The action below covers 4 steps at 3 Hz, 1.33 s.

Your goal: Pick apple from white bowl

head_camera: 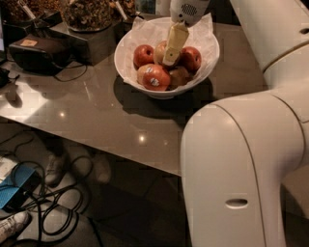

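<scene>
The white bowl, lined with crinkled white paper, stands on the dark table and holds several apples. The yellow-gold, red-blushed apple lies at the bowl's middle, partly hidden. My gripper reaches down from the top of the view over the bowl, its beige tip still above the apples, hiding part of that apple. A deep-red apple lies to the left and another to the right. An apple with a white sticker lies at the front.
My large white arm fills the right foreground and hides the table's right part. Dark containers of snacks and a black box stand at the back left. Cables and a blue item lie on the floor.
</scene>
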Available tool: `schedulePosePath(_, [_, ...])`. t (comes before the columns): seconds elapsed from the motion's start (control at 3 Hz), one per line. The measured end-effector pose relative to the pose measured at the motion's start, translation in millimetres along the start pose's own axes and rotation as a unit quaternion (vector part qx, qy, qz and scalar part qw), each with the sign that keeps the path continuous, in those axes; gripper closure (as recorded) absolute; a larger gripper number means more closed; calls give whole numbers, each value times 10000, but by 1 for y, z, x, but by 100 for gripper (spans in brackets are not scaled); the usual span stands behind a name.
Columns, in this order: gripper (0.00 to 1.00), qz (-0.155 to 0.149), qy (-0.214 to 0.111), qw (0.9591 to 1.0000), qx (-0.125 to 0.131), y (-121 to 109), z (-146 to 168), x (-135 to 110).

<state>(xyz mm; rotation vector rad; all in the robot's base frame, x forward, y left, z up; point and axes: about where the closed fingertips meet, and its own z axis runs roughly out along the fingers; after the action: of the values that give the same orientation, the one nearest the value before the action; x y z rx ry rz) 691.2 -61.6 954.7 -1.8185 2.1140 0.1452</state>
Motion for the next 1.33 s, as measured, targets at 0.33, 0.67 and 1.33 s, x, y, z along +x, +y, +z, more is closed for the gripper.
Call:
schedulePosePath(0.33, [22,0,18,10000,-41,-1,5,2])
schedulePosePath(0.67, [23,22,10,9999,-126,-1,12,5])
schedulePosePath(1.33, [26,91,-91,9992,-367,1,28,14])
